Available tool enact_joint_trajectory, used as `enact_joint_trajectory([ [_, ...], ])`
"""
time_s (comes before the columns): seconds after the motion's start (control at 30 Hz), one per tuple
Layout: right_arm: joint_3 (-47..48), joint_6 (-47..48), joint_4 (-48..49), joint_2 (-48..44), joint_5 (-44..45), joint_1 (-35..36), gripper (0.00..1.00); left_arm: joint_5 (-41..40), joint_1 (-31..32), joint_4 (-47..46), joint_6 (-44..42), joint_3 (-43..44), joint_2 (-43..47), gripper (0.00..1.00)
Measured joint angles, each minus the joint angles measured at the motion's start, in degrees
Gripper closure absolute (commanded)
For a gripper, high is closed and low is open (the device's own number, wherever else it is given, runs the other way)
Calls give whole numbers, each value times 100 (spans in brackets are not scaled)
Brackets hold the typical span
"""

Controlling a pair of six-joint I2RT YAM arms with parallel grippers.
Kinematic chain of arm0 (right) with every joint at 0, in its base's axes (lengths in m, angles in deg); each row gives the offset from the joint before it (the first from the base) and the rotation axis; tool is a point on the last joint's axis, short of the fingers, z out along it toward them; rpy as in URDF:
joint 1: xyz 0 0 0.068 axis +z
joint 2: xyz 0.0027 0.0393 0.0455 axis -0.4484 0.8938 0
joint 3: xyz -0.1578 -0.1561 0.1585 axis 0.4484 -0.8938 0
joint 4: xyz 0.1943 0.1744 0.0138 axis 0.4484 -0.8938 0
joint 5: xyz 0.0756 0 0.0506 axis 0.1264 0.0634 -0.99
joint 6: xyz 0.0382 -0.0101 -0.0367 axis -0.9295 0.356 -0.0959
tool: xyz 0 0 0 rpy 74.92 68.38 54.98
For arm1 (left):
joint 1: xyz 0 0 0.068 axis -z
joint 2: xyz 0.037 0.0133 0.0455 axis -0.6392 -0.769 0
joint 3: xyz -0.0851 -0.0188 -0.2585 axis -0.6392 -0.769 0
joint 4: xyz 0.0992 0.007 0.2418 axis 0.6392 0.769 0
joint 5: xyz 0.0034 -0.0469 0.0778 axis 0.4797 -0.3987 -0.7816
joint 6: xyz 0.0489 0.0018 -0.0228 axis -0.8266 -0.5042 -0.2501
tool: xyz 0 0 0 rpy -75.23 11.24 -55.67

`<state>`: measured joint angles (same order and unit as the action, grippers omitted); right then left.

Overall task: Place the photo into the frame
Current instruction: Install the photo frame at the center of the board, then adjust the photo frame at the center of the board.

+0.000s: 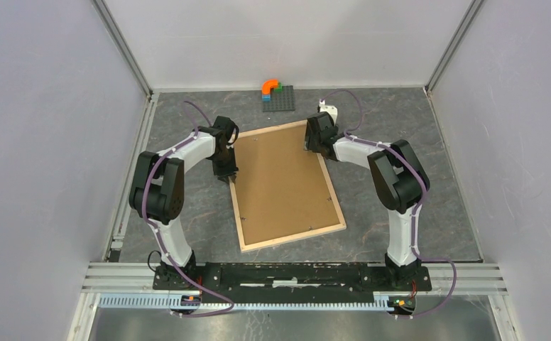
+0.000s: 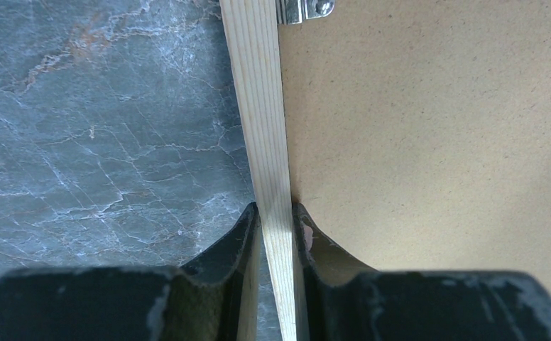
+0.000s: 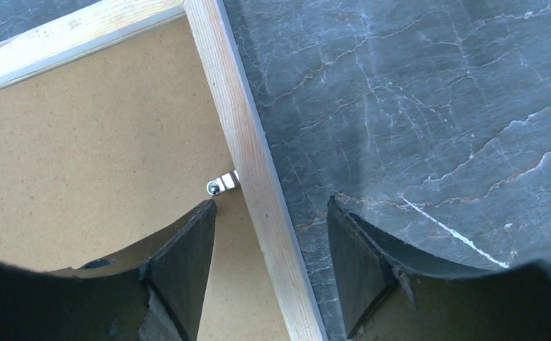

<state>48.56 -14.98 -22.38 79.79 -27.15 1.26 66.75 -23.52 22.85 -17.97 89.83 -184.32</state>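
Observation:
The pale wood frame [image 1: 294, 236] lies back side up on the grey marble table, tilted, with the plain brown backing board [image 1: 283, 185] filling it. The photo is hidden from every view. My left gripper [image 1: 228, 174] is shut on the frame's left rail [image 2: 262, 106], one finger outside, one on the board side [image 2: 278, 213]. My right gripper [image 1: 309, 145] is open and straddles the right rail [image 3: 241, 135] near the far right corner, its jaws apart from the wood [image 3: 271, 213]. A metal clip [image 3: 219, 185] sits by its left finger.
A grey brick baseplate [image 1: 278, 99] with orange, green and blue bricks stands at the back centre. Another metal clip [image 2: 304, 8] holds the board. Enclosure walls bound the table on three sides.

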Motion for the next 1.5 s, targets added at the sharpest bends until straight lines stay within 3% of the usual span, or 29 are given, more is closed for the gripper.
enact_joint_trajectory([
  [0.4, 24, 70, 240, 92, -363, -57, 37, -74, 4, 186, 0, 184, -127, 98],
  [0.7, -2000, -306, 1154, -1209, -1014, 37, 34, -313, -2, 693, 46, 1274, -896, 98],
  [0.93, -3663, -758, 1565, -2531, -833, 780, 32, -520, -28, 1373, -212, 2684, -1803, 96],
  [1.0, -3866, -870, 1593, -2721, -802, 992, 31, -568, -48, 1421, -374, 3051, -2015, 89],
  [1.13, -4236, -1025, 1641, -3088, -828, 1362, 27, -605, -50, 1388, -564, 3322, -2164, 49],
  [1.2, -4452, -1078, 1631, -3342, -916, 1497, 23, -566, -50, 1274, -560, 3318, -2151, 41],
  [1.3, -4564, -966, 1355, -3676, -892, 1622, 15, -551, -9, 942, -549, 3088, -1965, 20],
  [1.37, -4564, -723, 1187, -3864, -730, 1624, 12, -610, 37, 861, -546, 2745, -1644, 12],
  [1.5, -4509, 87, 1003, -4227, -518, 1268, 12, -778, 166, 748, -474, 1759, -387, 6],
])
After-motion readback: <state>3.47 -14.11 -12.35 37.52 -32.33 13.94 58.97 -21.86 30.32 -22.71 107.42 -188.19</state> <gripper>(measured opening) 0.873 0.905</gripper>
